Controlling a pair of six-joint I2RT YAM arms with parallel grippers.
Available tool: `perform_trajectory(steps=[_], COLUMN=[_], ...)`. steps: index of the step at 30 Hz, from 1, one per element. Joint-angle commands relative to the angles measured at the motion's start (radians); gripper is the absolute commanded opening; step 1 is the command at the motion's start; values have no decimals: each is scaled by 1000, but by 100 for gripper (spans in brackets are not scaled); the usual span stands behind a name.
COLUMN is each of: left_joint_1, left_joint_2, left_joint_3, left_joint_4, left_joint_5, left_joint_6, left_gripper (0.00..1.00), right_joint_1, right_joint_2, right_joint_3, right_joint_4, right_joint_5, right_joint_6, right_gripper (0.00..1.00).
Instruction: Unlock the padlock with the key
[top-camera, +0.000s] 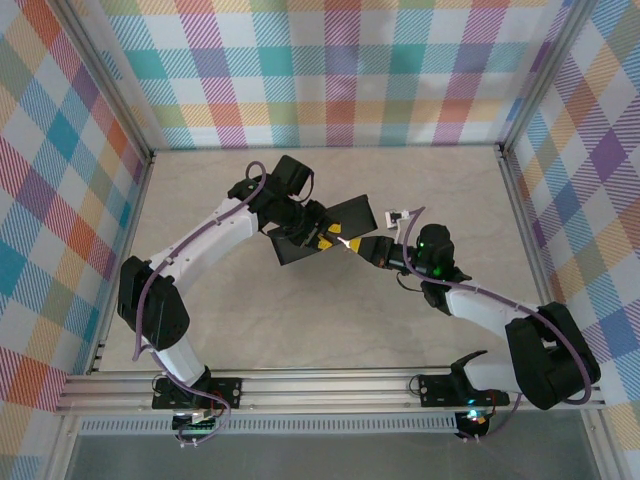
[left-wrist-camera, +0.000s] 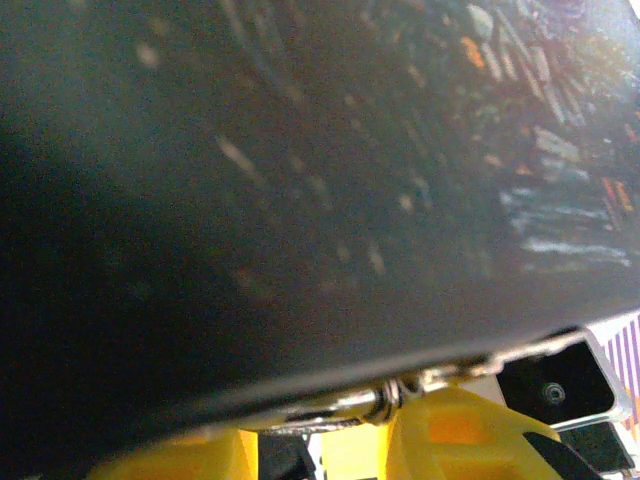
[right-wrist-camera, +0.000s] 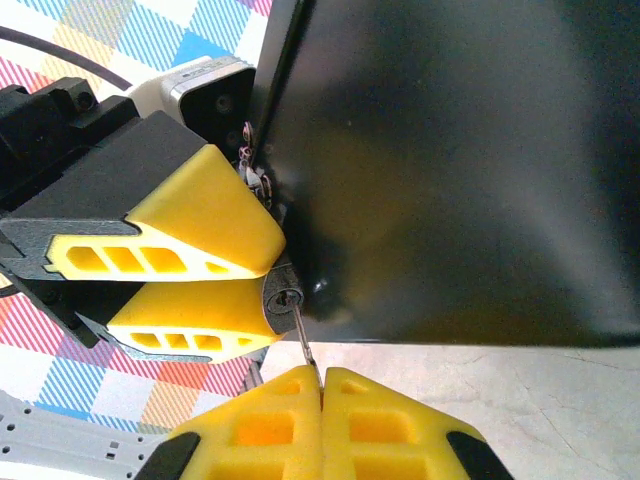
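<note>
The dark tin (right-wrist-camera: 450, 170) sits above the table (right-wrist-camera: 530, 400). At its corner, the left gripper (right-wrist-camera: 268, 282) clamps the padlock (right-wrist-camera: 283, 299) between its 2 yellow fingers. The right gripper (right-wrist-camera: 321, 382), pressed closed, pinches the thin key (right-wrist-camera: 306, 345), whose tip meets the keyhole.

I watch from an overhead camera above and behind the arm bases. It looks down on the whole table (top-camera: 300, 330) from well back. The left wrist camera sits so near the dark box (left-wrist-camera: 250, 200) that the surface blurs. The right wrist camera looks out past the right gripper (right-wrist-camera: 320, 385) at close range, facing the left gripper (right-wrist-camera: 273, 290). All three views share that box.
</note>
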Motion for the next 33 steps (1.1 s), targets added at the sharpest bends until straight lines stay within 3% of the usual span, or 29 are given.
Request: perform_trajectory(steps=[1,33], left_joint_1=[6,-8], left_joint_2=[-69,-61], left_joint_3=[10,9], left_joint_4=[71,103], left_joint_5=[24,51], left_joint_6=[22,22], left_gripper=[4,4], right_joint_1=[10,16], right_joint_2=[12,62], right_joint_3=[20,41], right_joint_4=[74,145], right_joint_5=[-20,-58], right_joint_6=[12,44], right_gripper=[0,0])
